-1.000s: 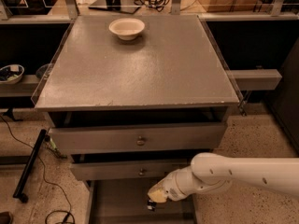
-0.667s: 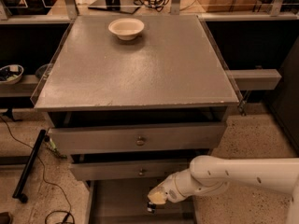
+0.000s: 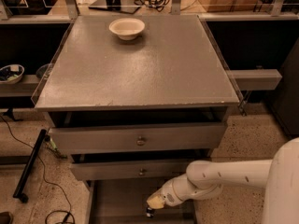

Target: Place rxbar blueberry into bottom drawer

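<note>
The bottom drawer [image 3: 119, 200] is pulled out below the two knobbed drawers, and its flat grey floor shows at the bottom of the camera view. My gripper [image 3: 150, 212] hangs at the end of the white arm over the drawer's right part, near its front, pointing down. A small dark shape sits at its tip; I cannot tell whether this is the rxbar blueberry. No bar shows on the table top or on the drawer floor.
A cream bowl [image 3: 126, 28] stands at the back of the grey table top [image 3: 140, 69]. The top drawer [image 3: 140, 139] and the middle drawer [image 3: 140, 171] stick out slightly. Cables and a black bar [image 3: 30, 164] lie on the floor at the left.
The gripper has sunk slightly lower over the bottom drawer and the arm's elbow has shifted a little left. The drawers and bowl have not moved.
</note>
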You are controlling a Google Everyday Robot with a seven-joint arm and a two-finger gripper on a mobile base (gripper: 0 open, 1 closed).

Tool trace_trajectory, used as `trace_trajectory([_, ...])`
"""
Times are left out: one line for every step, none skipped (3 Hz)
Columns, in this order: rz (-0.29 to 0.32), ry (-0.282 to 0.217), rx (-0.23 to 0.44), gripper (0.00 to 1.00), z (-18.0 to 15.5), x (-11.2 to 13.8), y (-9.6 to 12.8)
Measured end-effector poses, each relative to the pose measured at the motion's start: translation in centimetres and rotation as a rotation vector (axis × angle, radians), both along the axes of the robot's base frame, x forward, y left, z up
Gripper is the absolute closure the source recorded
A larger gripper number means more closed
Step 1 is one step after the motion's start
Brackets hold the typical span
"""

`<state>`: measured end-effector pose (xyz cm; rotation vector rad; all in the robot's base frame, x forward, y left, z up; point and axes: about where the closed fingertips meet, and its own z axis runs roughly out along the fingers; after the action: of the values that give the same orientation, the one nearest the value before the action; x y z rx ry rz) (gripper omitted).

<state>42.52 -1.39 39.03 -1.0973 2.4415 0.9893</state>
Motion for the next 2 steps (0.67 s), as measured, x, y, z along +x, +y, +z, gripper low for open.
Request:
trace_trajectory([-0.001, 0.009, 0.006, 1.00, -0.4, 0.0, 0.2])
trace_trajectory([-0.005, 0.044, 0.028, 1.00, -2.2, 0.0, 0.8])
